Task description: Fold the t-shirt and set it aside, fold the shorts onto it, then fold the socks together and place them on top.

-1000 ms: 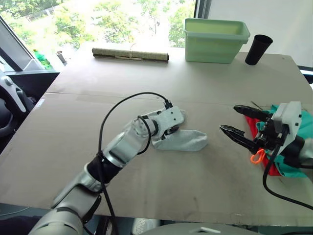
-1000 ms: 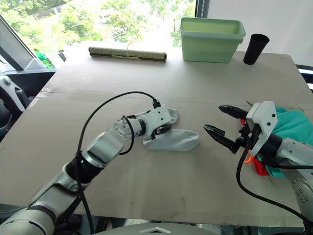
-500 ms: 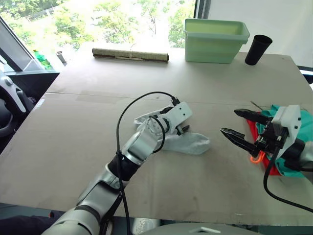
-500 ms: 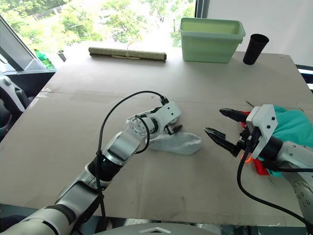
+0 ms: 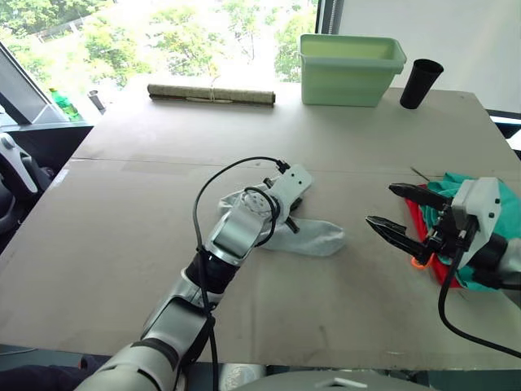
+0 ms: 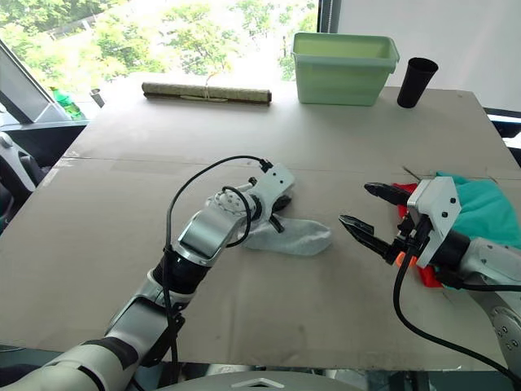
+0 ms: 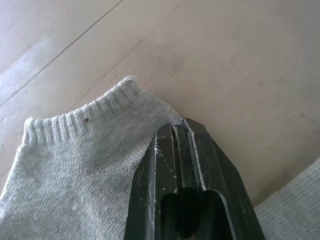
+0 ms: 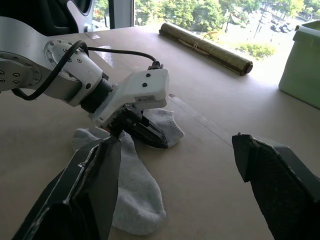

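Observation:
Two light grey socks lie mid-table. One sock (image 5: pixel 316 237) stretches toward the right, and the other sock (image 7: pixel 75 155) is bunched beneath my left gripper (image 5: pixel 291 218). In the left wrist view this gripper's fingers (image 7: pixel 165 165) are pressed together with their tips at that sock's side edge, below the ribbed cuff. Off to the right, my right gripper (image 5: pixel 379 204) hovers open with nothing between its fingers, a short gap from the socks. Behind it the teal shorts (image 5: pixel 510 200) lie on the red t-shirt (image 6: pixel 428 277), with the orange drawstring (image 5: pixel 419 262) below the gripper.
A green plastic bin (image 5: pixel 352 69) and a black cup (image 5: pixel 421 83) stand at the table's far edge. A rolled mat (image 5: pixel 210 94) lies at the far left. Bare cardboard-coloured tabletop (image 5: pixel 146 212) surrounds the socks.
My left gripper shut at the sock's side edge, and its wrist turned a little. The right arm stayed where it was.

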